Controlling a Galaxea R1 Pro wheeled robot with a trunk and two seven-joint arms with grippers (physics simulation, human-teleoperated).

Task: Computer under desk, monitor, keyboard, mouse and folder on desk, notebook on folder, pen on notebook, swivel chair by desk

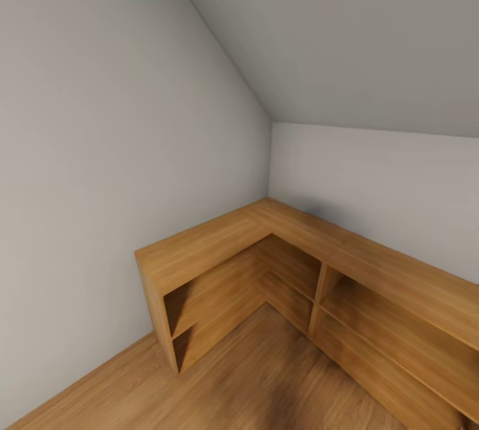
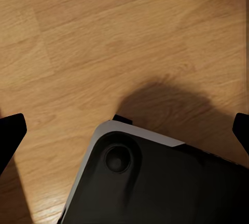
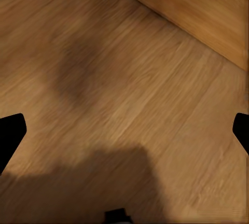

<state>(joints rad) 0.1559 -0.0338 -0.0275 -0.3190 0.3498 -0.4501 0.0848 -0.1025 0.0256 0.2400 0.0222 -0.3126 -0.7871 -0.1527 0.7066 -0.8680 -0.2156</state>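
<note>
The desk, the monitor, the keyboard, the folder and the swivel chair are out of view. The head view faces a room corner under a sloped ceiling. In the left wrist view my left gripper [image 2: 126,130] is open, its black fingertips [image 2: 11,130] wide apart over the wooden floor and above my own black base [image 2: 155,182]. My right gripper [image 3: 126,132] is open too, with its fingertips [image 3: 11,133] spread above bare floor and nothing between them.
A low L-shaped oak shelving unit [image 1: 219,244] with open compartments fills the corner along both grey walls [image 1: 100,151]. Its wooden side [image 3: 197,6] also shows in the right wrist view. Wooden floor [image 1: 253,377] lies in front of it.
</note>
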